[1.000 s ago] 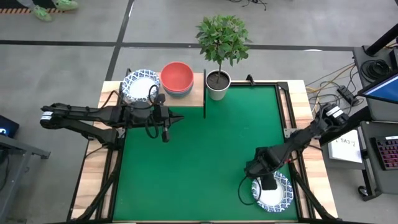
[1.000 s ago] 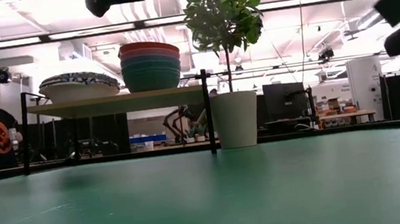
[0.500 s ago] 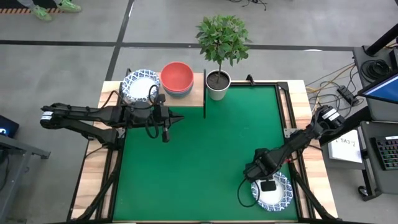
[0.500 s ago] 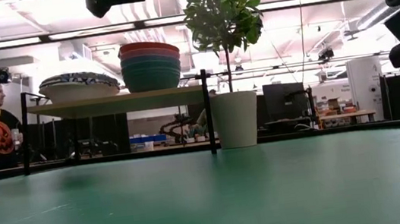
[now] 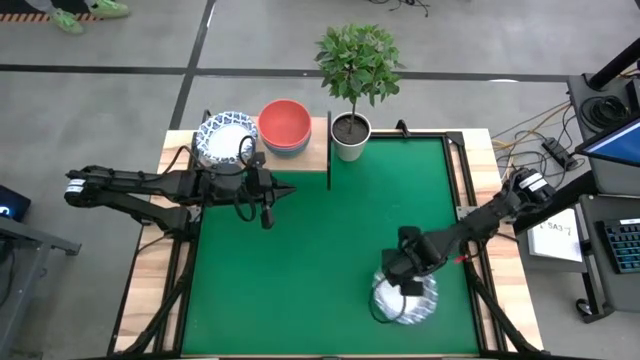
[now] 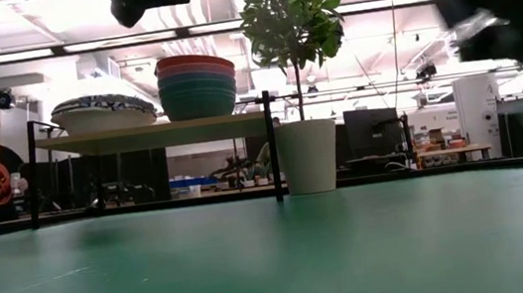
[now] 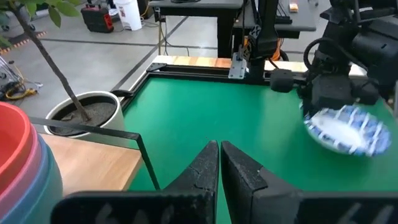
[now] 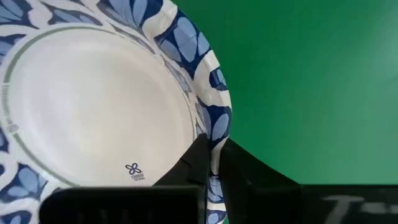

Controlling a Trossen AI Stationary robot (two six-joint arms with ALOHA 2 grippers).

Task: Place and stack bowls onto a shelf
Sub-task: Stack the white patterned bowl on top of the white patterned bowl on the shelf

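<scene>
My right hand [image 5: 405, 285] pinches the last patterned bowl [image 5: 405, 298] by its rim at five o'clock on the table, clear for carrying toward the shelf [image 5: 300, 158] at eleven; my left hand [image 5: 267, 215], fingers together, waits beside it.

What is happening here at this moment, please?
The right gripper is shut on the rim of a white bowl with a blue-patterned rim, held above the green mat. The left gripper, shut, waits beside the shelf. On the shelf sit patterned bowls and a stack of plain bowls, red on top.
</scene>
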